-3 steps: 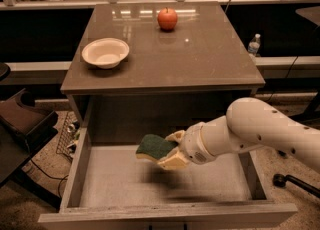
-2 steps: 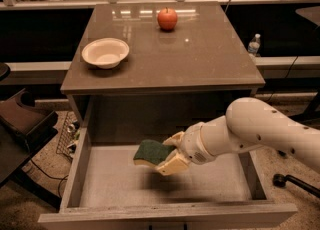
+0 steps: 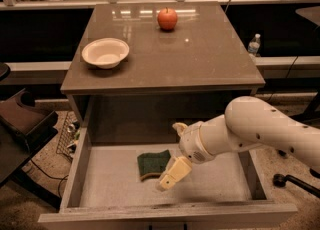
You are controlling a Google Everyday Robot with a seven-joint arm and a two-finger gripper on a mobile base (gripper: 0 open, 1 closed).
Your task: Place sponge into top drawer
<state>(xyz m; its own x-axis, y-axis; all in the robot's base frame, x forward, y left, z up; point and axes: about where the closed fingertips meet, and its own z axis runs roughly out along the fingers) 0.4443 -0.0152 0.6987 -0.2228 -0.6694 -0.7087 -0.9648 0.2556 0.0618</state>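
Note:
The sponge (image 3: 152, 164), dark green on top with a yellow edge, lies flat on the pale bottom of the open top drawer (image 3: 100, 184), near its middle. My gripper (image 3: 170, 155) is inside the drawer just to the right of the sponge. It is open: one tan finger (image 3: 172, 174) points down beside the sponge's right edge and the other (image 3: 179, 128) sticks up behind it. Nothing is held. My white arm (image 3: 260, 129) reaches in from the right.
On the brown table top (image 3: 210, 59) above the drawer stand a white bowl (image 3: 105, 52) at the left and a red apple (image 3: 167, 19) at the back. A water bottle (image 3: 254, 45) stands on a ledge to the right. A dark chair (image 3: 20, 121) is at the left.
The sponge was held in my gripper above the drawer bottom. Now it lies on the drawer bottom and my fingers have spread apart and let go of it.

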